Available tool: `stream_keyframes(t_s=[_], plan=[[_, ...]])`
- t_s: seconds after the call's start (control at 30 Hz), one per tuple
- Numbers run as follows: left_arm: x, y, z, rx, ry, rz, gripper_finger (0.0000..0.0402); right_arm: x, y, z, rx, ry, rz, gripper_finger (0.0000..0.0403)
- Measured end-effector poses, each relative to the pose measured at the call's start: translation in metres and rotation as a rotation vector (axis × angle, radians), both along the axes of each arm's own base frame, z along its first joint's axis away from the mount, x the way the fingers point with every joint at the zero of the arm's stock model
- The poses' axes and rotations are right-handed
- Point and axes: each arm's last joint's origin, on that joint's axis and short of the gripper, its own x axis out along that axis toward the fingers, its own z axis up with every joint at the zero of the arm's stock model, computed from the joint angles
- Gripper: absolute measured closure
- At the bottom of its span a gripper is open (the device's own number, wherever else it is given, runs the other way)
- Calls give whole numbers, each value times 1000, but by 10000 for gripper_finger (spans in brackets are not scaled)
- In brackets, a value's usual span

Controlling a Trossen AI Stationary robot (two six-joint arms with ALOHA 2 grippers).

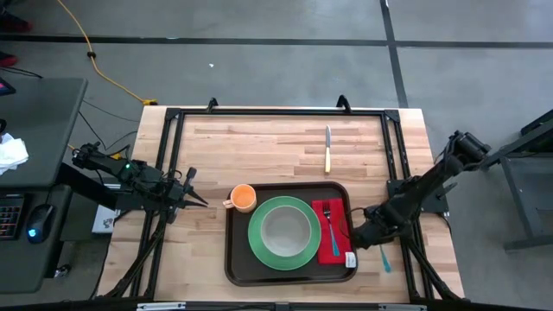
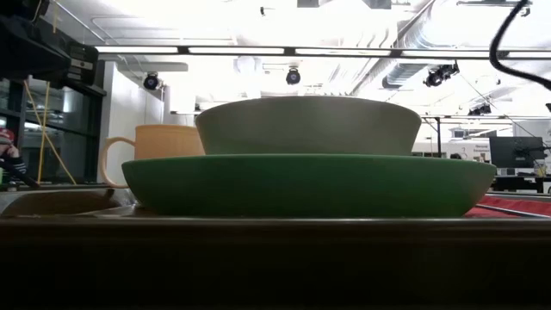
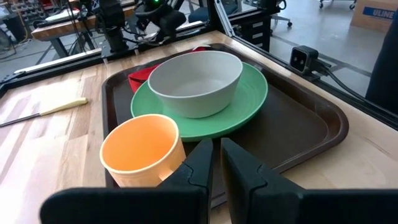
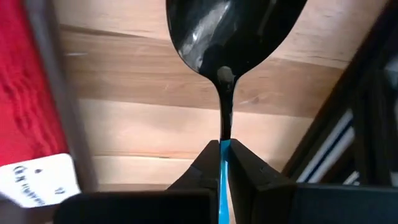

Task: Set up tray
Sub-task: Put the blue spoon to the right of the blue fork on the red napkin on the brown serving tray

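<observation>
Tray (image 1: 238, 259) at table (image 1: 259, 138) front-centre: plate (image 1: 259, 246), bowl (image 1: 285, 229), cup (image 1: 243, 198), napkin (image 1: 328, 246), fork (image 1: 331, 226) already on it. Right hand (image 1: 367, 233) pinching spoon (image 4: 233, 37) beside tray, not yet placed. Knife (image 1: 327, 149) left on table. Left hand (image 1: 194, 197) near cup, fingers nearly together, empty.

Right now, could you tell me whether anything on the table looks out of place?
The yellow-handled table knife lies alone on the bare wood, apart from the dark brown plastic tray. The right gripper is shut on a blue-handled spoon, not yet placed.
</observation>
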Motion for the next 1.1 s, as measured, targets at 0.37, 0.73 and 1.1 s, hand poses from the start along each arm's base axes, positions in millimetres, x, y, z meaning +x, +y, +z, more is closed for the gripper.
stream_keyframes(t_s=[0.37,0.73,1.1], plan=[[0,1,0,31,-10,21,339,24,0,40,-41,-107,-27,402],[0,1,0,32,-10,22,339,52,-11,63,-88,-311,-70,402],[0,1,-1,34,-4,22,339,72,-22,67,-120,-489,-97,401]])
